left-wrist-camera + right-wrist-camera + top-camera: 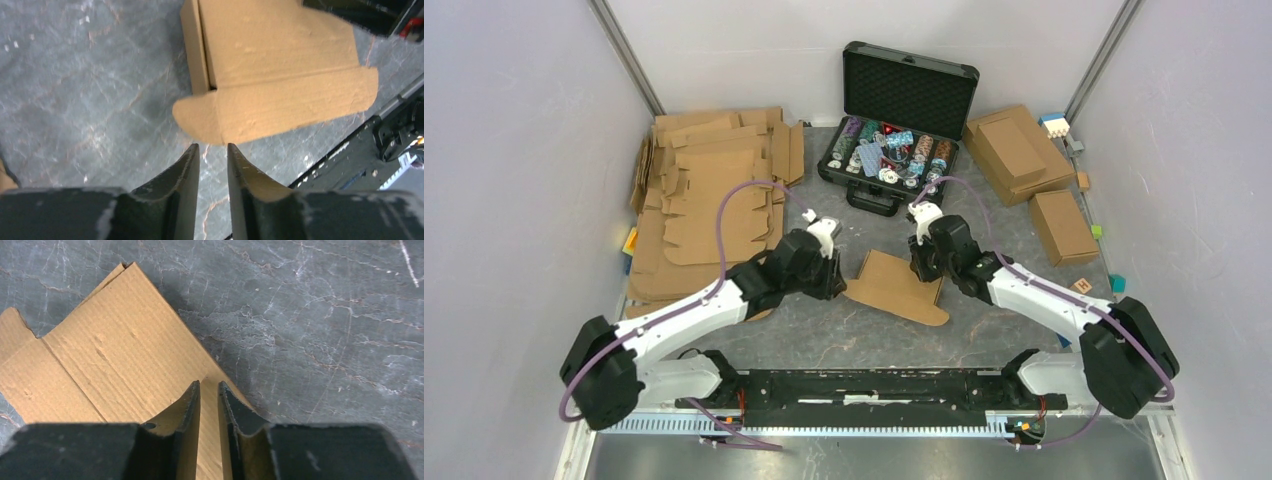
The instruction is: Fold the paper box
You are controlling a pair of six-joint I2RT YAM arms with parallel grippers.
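A black case (pixel 896 150) sits at the surface's (pixel 824 335) far edge and cardboard blanks (pixel 709 200) at its left, while the paper box (pixel 894 285) lies mid-surface, just beyond the slightly parted left tool (pixel 212 146) and under the near-closed right tool (pixel 209 383), grip unclear.

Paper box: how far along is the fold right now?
Done: one side wall of the paper box looks folded up. In hand: the right gripper sits at its edge, grip unclear; the left gripper, empty, points at the rounded flap. Left: that flap lies flat out, untucked.

paper box (pixel 280 65): matt corrugated cardboard | table (pixel 325 315): smooth grey veined stone-look
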